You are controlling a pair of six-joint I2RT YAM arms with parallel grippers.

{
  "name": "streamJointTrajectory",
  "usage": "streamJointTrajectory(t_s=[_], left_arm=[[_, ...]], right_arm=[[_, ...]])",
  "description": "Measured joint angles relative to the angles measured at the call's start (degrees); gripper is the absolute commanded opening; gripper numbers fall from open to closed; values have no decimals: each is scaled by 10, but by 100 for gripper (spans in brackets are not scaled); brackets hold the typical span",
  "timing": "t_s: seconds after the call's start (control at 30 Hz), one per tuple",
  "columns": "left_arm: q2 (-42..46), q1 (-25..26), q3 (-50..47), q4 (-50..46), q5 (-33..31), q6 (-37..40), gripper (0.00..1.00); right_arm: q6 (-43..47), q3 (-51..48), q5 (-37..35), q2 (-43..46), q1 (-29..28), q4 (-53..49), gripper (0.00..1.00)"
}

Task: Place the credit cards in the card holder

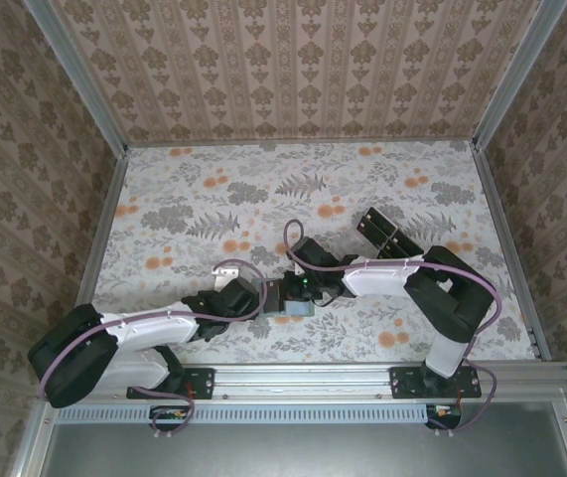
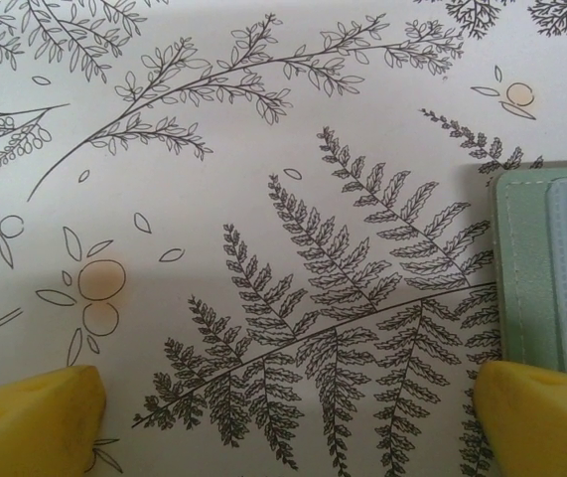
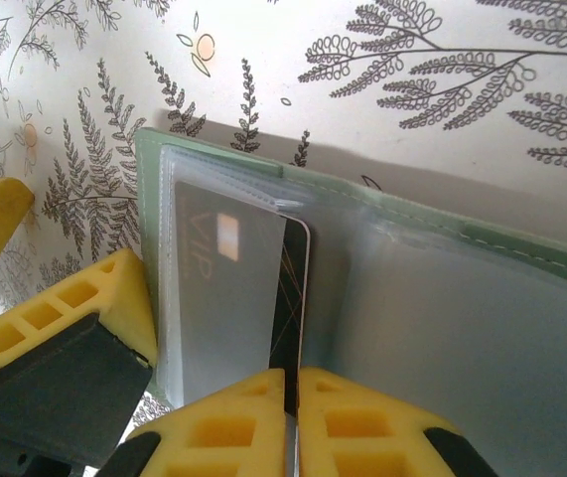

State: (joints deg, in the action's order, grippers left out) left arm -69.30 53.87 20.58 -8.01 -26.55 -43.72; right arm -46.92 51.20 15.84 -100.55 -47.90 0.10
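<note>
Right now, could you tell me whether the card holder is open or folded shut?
Open: the card holder lies spread, clear sleeves exposed, a black card lying mostly inside one of them.

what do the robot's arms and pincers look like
Both the left arm and right arm have white and black shells, each with a purple cable looping along it. The left pincer and right pincer have chunky yellow fingers with square hollow cells.

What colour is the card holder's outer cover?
The card holder is pale sage green; right wrist view.
</note>
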Motion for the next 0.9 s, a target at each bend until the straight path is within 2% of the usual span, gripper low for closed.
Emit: streamJointTrajectory(t_s=[0.33,0.53,0.6,0.9], left_arm=[[0,0,-2,4,-1,0,100],[0,1,-3,6,-2,-1,100],[0,1,-3,6,-2,-2,100],[35,1,-2,-23,0,-2,100]], right_arm=[[-2,12,6,-20,-5,2,9],[-12,12,12,-19,-11,6,34],[-10,12,13,-15,-13,7,39],[1,12,-13,54,-13,-28,38]])
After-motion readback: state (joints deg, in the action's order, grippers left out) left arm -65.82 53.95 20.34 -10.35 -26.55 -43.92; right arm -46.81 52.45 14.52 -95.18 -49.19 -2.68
